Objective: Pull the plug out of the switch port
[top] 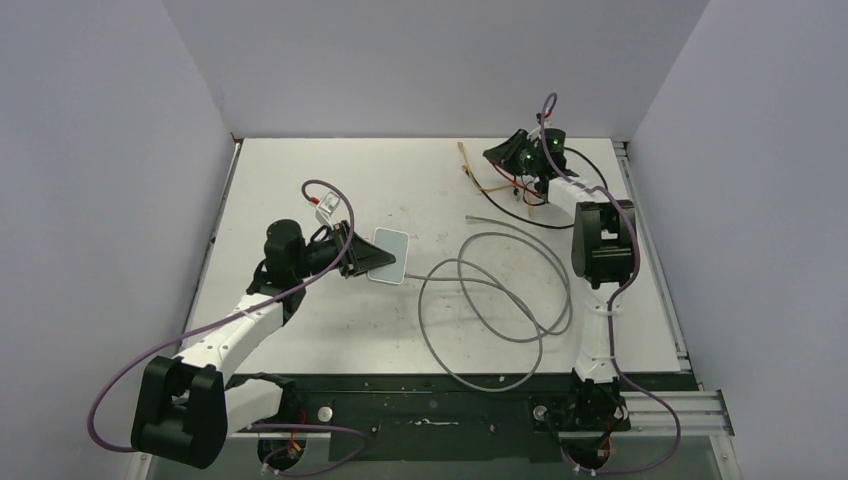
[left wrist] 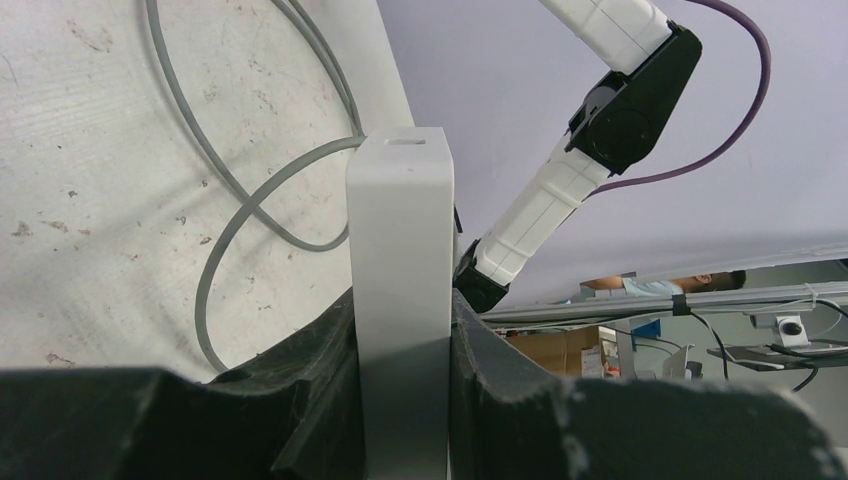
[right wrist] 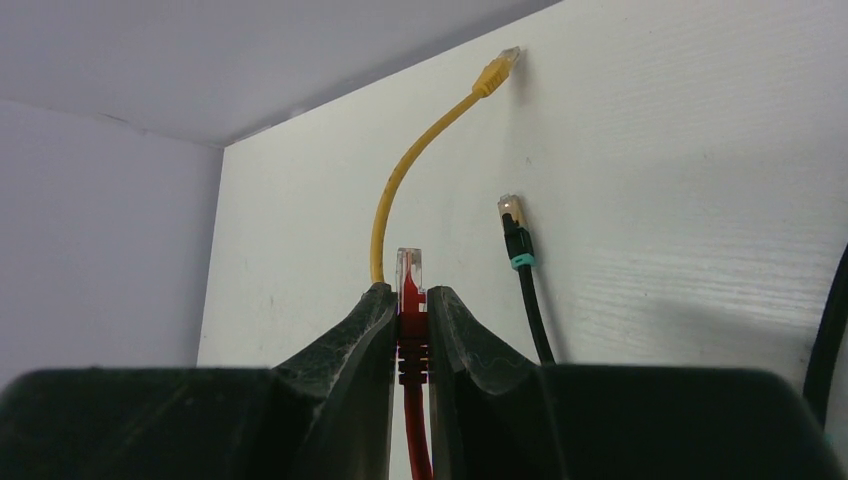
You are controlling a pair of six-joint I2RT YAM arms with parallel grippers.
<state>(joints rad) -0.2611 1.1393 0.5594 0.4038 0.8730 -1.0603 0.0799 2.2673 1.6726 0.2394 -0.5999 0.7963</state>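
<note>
Clamping the pale switch box (left wrist: 400, 220) broad face up left of centre well above the table (top: 300, 180), our left gripper (left wrist: 402, 300) squeezes it tight, while we see the right gripper (right wrist: 410, 291), far back right, closed on the red plug (right wrist: 410, 265), well apart from the box.

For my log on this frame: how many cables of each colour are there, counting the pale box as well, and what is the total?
grey cable: 1
yellow cable: 1
black cable: 1
red cable: 1
pale box: 1
Total: 5
</note>
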